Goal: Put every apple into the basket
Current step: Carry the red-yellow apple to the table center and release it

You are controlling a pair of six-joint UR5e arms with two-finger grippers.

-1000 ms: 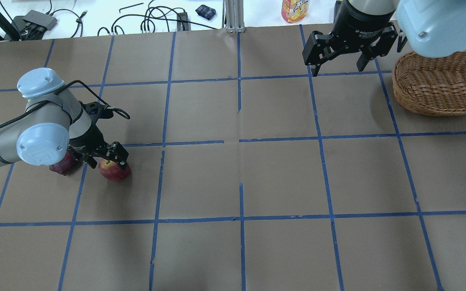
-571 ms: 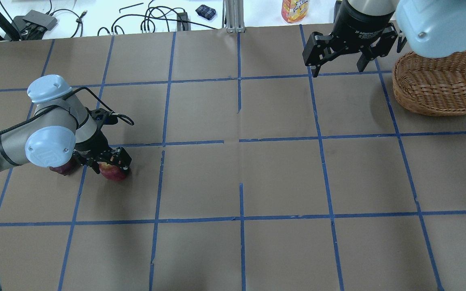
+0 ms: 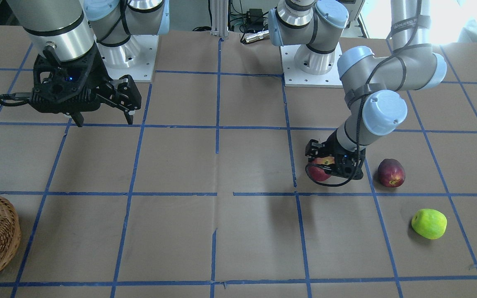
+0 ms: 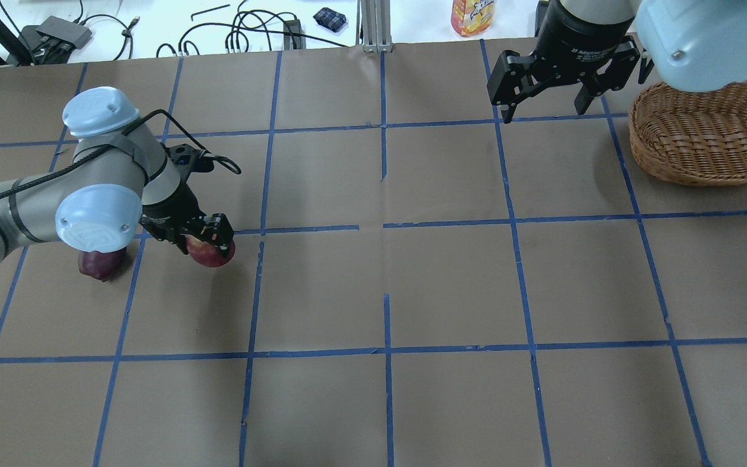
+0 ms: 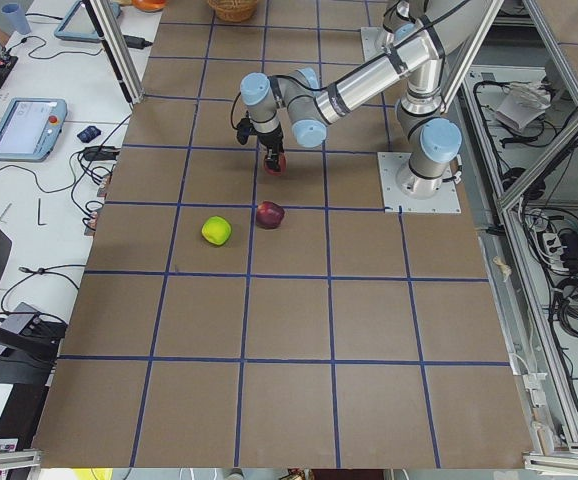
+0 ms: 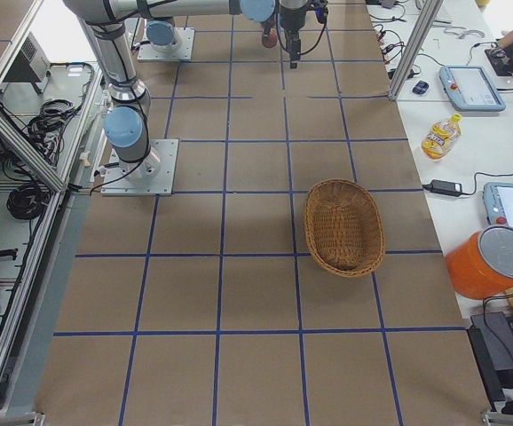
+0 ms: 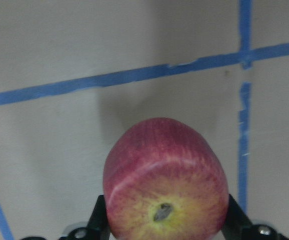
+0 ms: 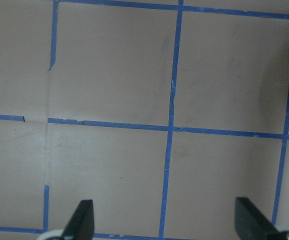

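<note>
Seen from across the table, the yellow-green apple [image 3: 429,223] lies alone at lower right. From overhead, at left centre, the dark maroon apple [image 4: 96,264] rests on the table [image 4: 451,285], half hidden under the left arm's elbow. Just beside it the left gripper [image 4: 210,241] is closed tight on the red apple [image 4: 213,254], whose yellowish stem end faces the wrist camera between the fingers [image 7: 98,220]. Brown paper covers the surface, ruled into squares by blue tape [image 4: 386,350]. Along the top edge a white bench carries black cables [image 4: 250,32] and an orange-yellow bottle [image 4: 473,16]. At upper right the right gripper [image 4: 543,111] hangs spread wide, holding nothing, near the wicker basket [image 4: 704,136] at the right edge.
</note>
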